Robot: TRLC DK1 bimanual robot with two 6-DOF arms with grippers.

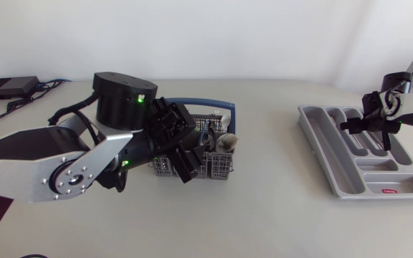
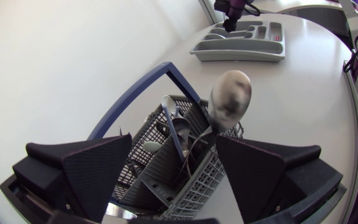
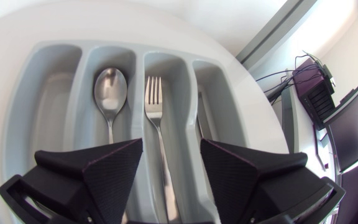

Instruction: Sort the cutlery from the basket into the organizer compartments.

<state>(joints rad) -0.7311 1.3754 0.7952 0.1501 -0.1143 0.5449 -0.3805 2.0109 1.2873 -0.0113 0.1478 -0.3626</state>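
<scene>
left gripper (image 2: 174, 142) jaws apart, nothing between the pads, hanging right over the basket (image 2: 211, 177). right gripper (image 3: 171, 144) jaws apart too, over the organizer (image 3: 55, 59). a fork (image 3: 154, 102) lies in the slot under the gap, and neither finger looks to be touching it.

seen from above, the basket sits just off the centre of the table (image 1: 278, 215) toward 9 o'clock. the organizer is out at 3 o'clock, well apart from it.

handling: the cutlery looks like stiff steel, so light, smooth, slippery and not fragile. the big spoon (image 2: 230, 96) stands bowl-up on the basket's 3 o'clock side, higher than the rest, so it's likely the easiest take. best hold is probably the neck just under the bowl, across the flat faces. the rounded bowl would likely squirt out of wedge fingers. a straight-up pull seems safest, since the handles sit in mesh cells and could drag neighbours.

counts:
- rig: 1 basket, 1 organizer, 2 grippers.
- organizer: 1 spoon (image 3: 110, 87) and 1 fork, side by side, each in its own slot. a thin metal edge (image 3: 199, 118) shows in the slot past the fork, maybe a knife, can't tell.
- basket: the big spoon plus at least 3 smaller pieces (image 2: 169, 107). the mesh hides the exact count.
</scene>
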